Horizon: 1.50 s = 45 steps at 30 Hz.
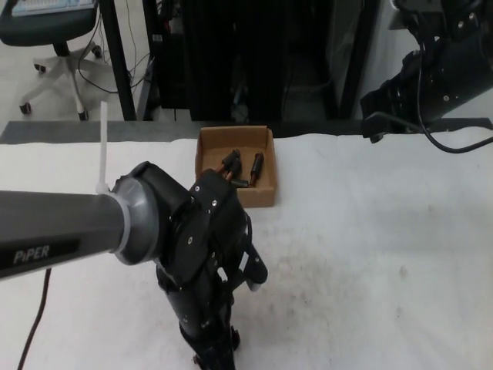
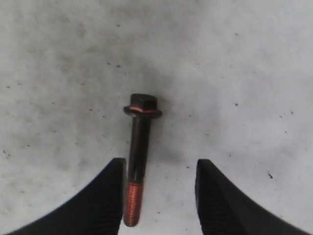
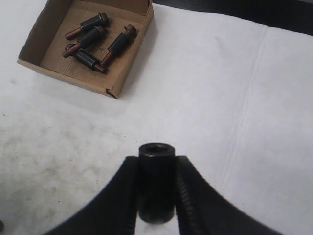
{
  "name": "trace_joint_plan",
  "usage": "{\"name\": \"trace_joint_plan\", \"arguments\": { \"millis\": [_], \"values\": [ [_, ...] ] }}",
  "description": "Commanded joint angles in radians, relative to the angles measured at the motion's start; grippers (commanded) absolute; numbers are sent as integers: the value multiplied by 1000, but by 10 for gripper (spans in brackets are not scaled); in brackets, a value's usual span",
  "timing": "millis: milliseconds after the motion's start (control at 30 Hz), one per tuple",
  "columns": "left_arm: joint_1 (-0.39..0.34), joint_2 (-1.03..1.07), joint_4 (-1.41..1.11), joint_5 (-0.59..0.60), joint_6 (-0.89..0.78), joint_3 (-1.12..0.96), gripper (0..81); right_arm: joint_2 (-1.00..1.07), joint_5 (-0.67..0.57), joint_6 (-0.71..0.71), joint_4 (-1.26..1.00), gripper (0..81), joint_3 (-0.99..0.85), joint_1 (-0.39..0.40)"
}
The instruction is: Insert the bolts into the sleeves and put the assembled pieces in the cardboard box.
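"Left wrist view: where's the bolt [image 2: 138, 156]?"
"On the bench [image 2: 234, 63], threaded end between the spread fingers [image 2: 100, 205] of the left gripper [image 2: 159, 169], shank pointing straight away."
"And the right gripper [image 3: 156, 161]?"
"Clamped on the sleeve [image 3: 156, 188]."

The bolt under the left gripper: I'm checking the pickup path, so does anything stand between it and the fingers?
Nothing visible does. The bolt lies bare on the white cloth inside the open left gripper, close beside one finger.
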Motion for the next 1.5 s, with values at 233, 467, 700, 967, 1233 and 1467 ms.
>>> {"name": "trace_joint_plan", "arguments": {
  "millis": [233, 467, 700, 967, 1233, 1467],
  "values": [
    [4, 21, -46, -18, -7, 0, 424, -15, -11, -8, -4, 8, -3, -4],
    [4, 89, -54, -34, -7, 0, 424, -15, -11, -8, -4, 8, -3, -4],
    [4, 96, -98, -86, -7, -9, 424, -14, -11, -7, -4, 8, -3, -4],
    [7, 96, -128, -86, 3, -9, 424, -12, -11, -7, -4, 8, -3, -4],
    [22, 96, -131, -82, 6, -9, 176, -12, -11, -7, -4, 8, -3, -4],
    [36, 120, -112, -76, 7, -9, 107, -12, -11, -7, -4, 8, -3, -4]
  ]
}}
